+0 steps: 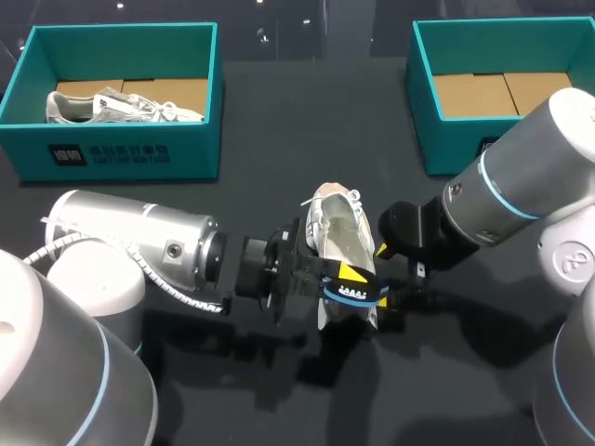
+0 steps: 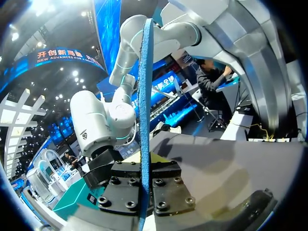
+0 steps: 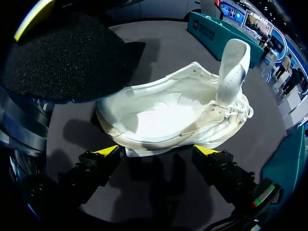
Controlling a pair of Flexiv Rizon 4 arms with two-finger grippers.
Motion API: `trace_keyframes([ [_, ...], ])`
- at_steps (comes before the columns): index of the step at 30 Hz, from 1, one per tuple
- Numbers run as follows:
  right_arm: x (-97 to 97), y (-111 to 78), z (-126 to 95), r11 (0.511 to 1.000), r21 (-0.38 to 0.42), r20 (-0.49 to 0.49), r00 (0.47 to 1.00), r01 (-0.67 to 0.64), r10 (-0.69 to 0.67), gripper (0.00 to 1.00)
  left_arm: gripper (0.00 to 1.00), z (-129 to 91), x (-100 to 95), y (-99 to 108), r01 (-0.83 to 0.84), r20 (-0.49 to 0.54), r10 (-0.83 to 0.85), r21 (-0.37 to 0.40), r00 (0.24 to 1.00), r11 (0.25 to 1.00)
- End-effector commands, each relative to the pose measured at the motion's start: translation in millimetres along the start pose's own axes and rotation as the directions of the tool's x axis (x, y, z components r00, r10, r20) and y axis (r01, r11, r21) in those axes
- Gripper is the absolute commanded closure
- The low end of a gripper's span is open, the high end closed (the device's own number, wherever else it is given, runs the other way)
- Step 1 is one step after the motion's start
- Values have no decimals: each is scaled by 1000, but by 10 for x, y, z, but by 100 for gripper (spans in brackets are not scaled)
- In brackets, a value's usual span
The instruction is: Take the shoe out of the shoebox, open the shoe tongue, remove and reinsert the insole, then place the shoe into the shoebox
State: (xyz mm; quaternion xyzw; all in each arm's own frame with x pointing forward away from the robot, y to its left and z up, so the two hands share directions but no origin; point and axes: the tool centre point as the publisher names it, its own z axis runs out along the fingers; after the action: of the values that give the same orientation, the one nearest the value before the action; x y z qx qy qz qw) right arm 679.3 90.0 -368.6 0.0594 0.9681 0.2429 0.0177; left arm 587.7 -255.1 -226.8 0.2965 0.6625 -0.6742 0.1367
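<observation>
The shoe (image 3: 168, 115) lies on its sole on the table (image 3: 159, 43). Its tongue (image 3: 234, 65) is pulled upright and its mouth is wide open, with the pale inner bed bare. The insole (image 3: 62, 57) is out of the shoe and hangs just above the heel end, pinched edge-on in the left tool (image 1: 351, 279), whose pads are closed on its blue rim. The right tool (image 3: 159, 151) sits just beside the shoe's side wall with its fingers spread and gripping nothing.

The step in hand looks like putting the insole back. To do it well, the right tool should first steady the shoe at the heel or side wall so it cannot slide. The left tool should then tip the insole so that its toe end leads into the shoe under the tongue, and lay the heel end down last. The tongue has to stay up, or the insole will likely catch and fold.
</observation>
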Motion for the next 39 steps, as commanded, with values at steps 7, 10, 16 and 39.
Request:
trace_keyframes([
  [7,22,-30,17,1000,-13,-1,1000,2,-2,0,100,25,2,-7,0,1,1,-3,1000,1000],
  [10,22,-30,17,1000,-13,-1,1000,2,-2,0,100,35,11,23,12,7,-12,14,1000,1000],
  [16,22,-30,17,1000,-13,-1,1000,2,-2,0,100,51,44,156,38,56,-42,63,998,997],
  [39,22,-30,17,1000,-13,-1,1000,2,-2,0,100,-15,-58,234,72,191,-91,106,977,992],
])
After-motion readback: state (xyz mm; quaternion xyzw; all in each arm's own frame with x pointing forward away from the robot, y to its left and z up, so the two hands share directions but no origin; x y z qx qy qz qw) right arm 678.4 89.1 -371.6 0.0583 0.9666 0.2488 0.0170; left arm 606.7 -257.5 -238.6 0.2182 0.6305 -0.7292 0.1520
